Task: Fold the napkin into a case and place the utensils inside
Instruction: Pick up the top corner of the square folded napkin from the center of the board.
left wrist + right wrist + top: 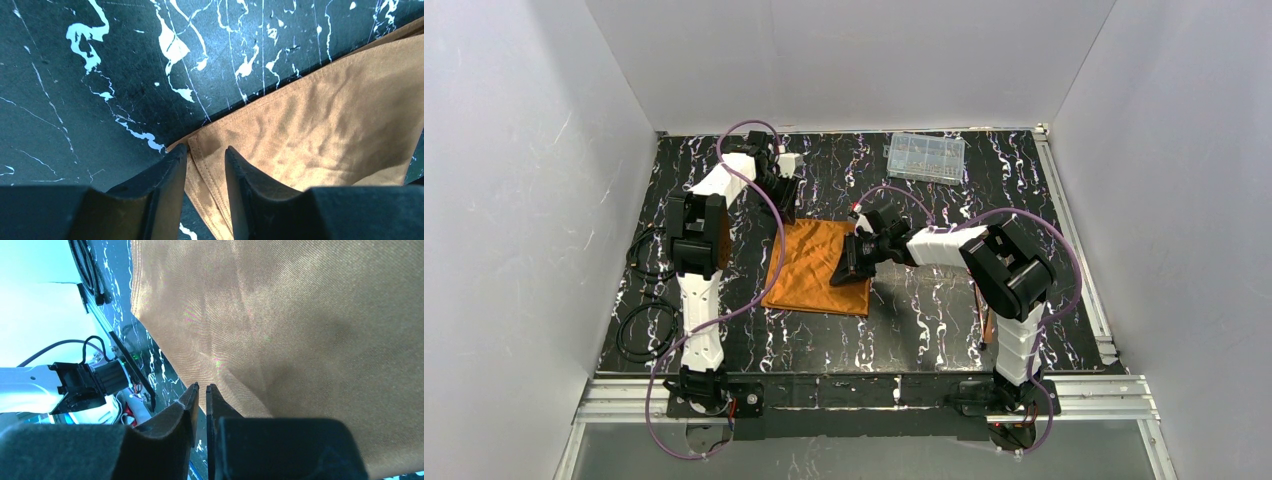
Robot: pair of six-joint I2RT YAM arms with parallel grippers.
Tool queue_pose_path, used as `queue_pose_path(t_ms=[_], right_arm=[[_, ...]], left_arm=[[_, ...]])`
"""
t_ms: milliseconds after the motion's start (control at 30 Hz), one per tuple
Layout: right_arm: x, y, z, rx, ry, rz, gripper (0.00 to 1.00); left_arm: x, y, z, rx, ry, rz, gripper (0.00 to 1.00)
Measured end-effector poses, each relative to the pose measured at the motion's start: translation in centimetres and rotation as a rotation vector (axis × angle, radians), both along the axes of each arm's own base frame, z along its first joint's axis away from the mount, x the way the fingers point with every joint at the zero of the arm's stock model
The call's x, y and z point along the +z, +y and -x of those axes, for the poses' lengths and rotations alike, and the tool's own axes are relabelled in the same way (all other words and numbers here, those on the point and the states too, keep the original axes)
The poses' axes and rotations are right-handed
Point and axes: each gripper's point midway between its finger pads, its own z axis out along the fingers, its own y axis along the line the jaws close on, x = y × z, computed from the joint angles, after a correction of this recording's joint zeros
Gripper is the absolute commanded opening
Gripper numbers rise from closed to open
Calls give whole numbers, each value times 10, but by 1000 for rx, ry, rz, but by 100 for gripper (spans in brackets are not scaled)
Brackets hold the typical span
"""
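The napkin lies on the black marbled table, left of its centre. It is a rumpled rust-orange four-sided sheet whose longer axis runs from far to near and leans leftward toward the near edge. Its far edge is narrower than its near one in the overhead view. The left gripper is at the cloth's far-left corner. Its two dark fingers stand parted on either side of the stitched hem, and a strip of fabric shows in the gap between them, so this pincer is released rather than clenched. A second fabric edge crosses the upper right corner of the left wrist view, though how the layers lie there is hard to make out. The right gripper's fingertips are over the napkin's near-right part, inward of its right edge. Only a thin dark slit separates its fingertips, creases in the cloth run toward them, and one finger hides part of a cloth edge in the right wrist view. I cannot tell whether fabric is actually pinched there. From above, the gripper's black body hides part of the right edge. A slim copper sliver of the utensils shows just left of the right arm's lower link, mostly hidden by the arm. A clear plastic compartment box sits at the far edge, well apart from the napkin, its contents too small to read.
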Motion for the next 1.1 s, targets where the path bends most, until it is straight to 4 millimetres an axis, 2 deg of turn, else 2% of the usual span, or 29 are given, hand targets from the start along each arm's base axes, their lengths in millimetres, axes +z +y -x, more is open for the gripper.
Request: queue_pose_path(t_ms=[100,300,433,500,800,933,967,1067,1100], right_arm=[[-1,-1,1,0,1,0,19],[-10,-1,3,1,15,3,17],[-16,-2,4,3,28,12,17],[-16,-2,5,6,30,10,17],[-21,2,10,24,42,4,15],[-21,5,12,30,43,-1,14],[-21,5,13,32,43,-1,14],[-22,5,13,33,44,-2,14],[-22,5,13,34,43,-2,13]], left_arm=[[0,-1,-3,6,-12,4,25],[1,-4,-7,4,-28,12,23],[1,-5,-8,7,-29,17,11],[1,-6,-8,9,-29,20,0],[-5,-7,0,12,-5,32,0],[-1,-6,5,11,-12,33,0],[0,-6,6,11,-12,33,3],[6,-5,7,12,-22,31,34],[7,-5,6,17,-29,30,39]])
